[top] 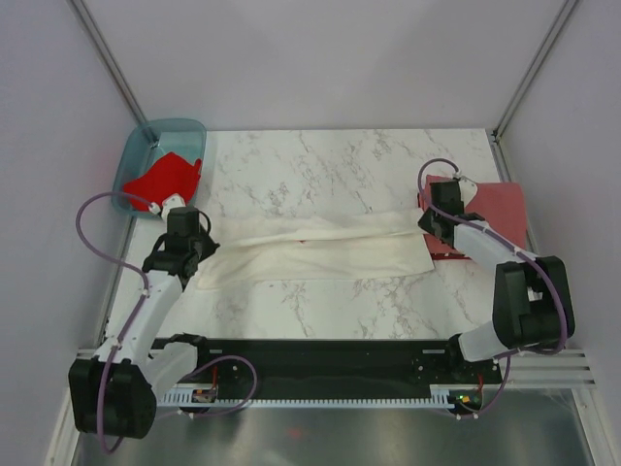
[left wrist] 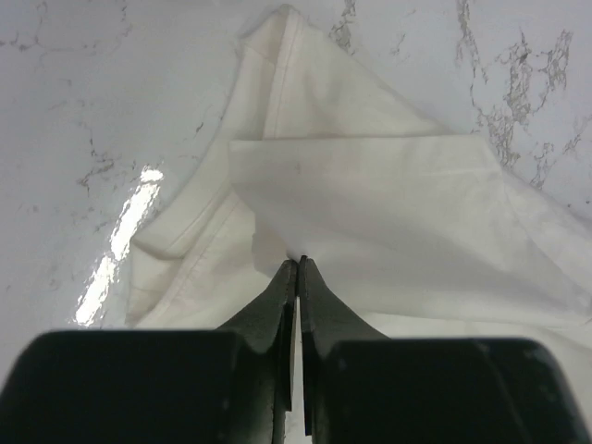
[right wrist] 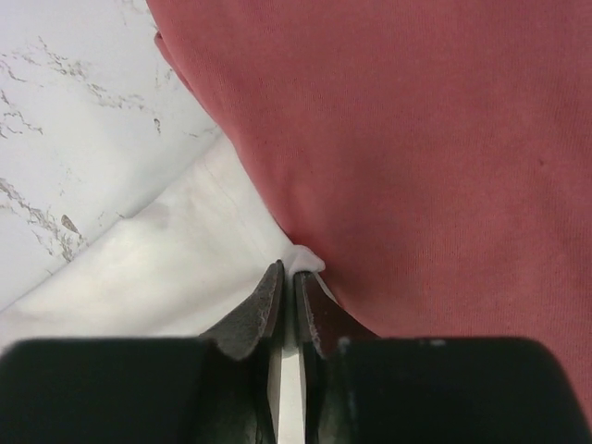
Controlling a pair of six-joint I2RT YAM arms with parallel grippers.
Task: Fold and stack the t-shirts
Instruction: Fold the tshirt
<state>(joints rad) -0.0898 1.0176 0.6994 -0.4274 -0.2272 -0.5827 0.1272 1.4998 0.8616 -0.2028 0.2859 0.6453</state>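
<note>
The white t-shirt (top: 320,250) lies folded into a long band across the middle of the table; its print is hidden. My left gripper (top: 186,236) is shut on its left end, pinching a fold of white cloth (left wrist: 370,213). My right gripper (top: 439,221) is shut on its right end, with a nub of white cloth (right wrist: 305,256) between the tips. The dull brick-red t-shirt (top: 495,209) lies folded at the right edge, just beyond the right gripper (right wrist: 289,277), and fills the right half of the right wrist view (right wrist: 416,139). The bright red t-shirt (top: 163,178) sits crumpled in the tub.
A translucent teal plastic tub (top: 179,131) stands at the back left corner. Grey walls close in the left, right and back. A black rail (top: 320,364) runs along the near edge by the arm bases.
</note>
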